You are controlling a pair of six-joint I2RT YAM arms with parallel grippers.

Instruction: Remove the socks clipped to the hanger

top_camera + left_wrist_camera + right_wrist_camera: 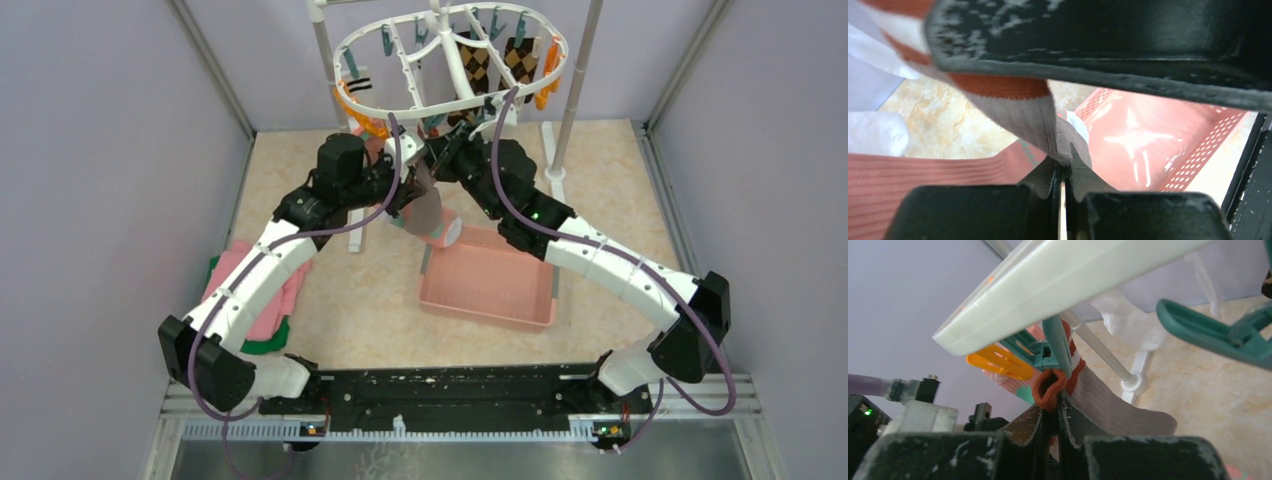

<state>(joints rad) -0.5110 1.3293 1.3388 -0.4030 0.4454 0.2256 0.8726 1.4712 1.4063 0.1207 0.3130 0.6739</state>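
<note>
The white oval hanger hangs at the back with teal and orange clips. A brown-tan argyle pair and a white sock with black stripes are clipped to it. A grey-brown sock with an orange-striped cuff hangs under the ring's near edge. My left gripper is shut on this sock's edge at its fingertips. My right gripper is shut on the sock's orange cuff, right below the teal clip that holds it to the ring. A pink sock lies behind.
A pink basket sits on the floor below the grippers and shows in the left wrist view. Folded pink and green cloths lie at the left. The stand's white poles rise behind. An orange clip and another teal clip hang close by.
</note>
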